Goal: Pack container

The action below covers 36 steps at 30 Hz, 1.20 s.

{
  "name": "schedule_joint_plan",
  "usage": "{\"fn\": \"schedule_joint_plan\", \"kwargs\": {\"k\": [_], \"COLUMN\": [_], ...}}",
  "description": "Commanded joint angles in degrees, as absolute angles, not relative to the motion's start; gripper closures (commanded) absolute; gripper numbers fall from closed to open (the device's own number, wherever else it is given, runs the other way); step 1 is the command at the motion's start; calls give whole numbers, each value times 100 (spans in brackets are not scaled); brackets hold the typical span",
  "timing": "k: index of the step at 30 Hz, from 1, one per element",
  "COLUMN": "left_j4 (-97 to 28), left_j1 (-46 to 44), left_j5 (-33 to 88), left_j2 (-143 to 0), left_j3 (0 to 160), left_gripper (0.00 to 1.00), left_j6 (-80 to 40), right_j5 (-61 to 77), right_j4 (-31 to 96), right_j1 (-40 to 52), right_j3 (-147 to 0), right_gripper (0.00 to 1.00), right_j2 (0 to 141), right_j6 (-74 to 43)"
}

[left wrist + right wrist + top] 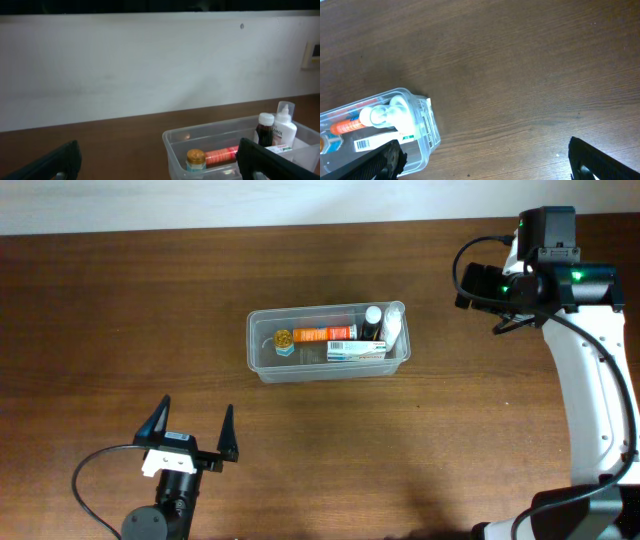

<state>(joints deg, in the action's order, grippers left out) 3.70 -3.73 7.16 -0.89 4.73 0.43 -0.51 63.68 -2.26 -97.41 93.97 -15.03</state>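
The clear plastic container (258,352) sits mid-table and holds an orange tube (324,333), a gold-capped jar (284,340), a dark bottle (372,320), a white bottle (394,323) and a white box (356,351). It also shows in the left wrist view (172,145) and the right wrist view (427,135). My left gripper (193,435) is open and empty, near the front edge, left of the container. My right gripper (485,162) is open and empty, raised right of the container; in the overhead view its fingers are hidden by the arm.
The brown wooden table (120,310) runs to a white wall (150,65) at the back. My right arm (590,390) stands along the right edge.
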Motion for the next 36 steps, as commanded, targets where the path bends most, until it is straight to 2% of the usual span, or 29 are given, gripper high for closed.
{"fn": "schedule_joint_plan", "kwargs": {"k": [1, 10, 18, 36], "left_j4": [390, 386, -386, -392], "left_j1": [-307, -233, -233, -235], "left_j5": [825, 821, 814, 775], "left_j2": [-27, -27, -25, -30], "left_j3": [316, 62, 49, 51], "left_gripper": [1, 1, 1, 1], "left_j6": [150, 150, 154, 152], "right_j5": [-49, -49, -49, -47], "right_j4": [6368, 6368, 6368, 6368], "right_j1": [-228, -228, -228, -228], "right_j3": [-9767, -9767, -9767, -9767], "right_gripper": [2, 2, 2, 2], "right_j2": [9402, 9402, 9402, 9402], "right_j6": [-1551, -1553, -1553, -1553]}}
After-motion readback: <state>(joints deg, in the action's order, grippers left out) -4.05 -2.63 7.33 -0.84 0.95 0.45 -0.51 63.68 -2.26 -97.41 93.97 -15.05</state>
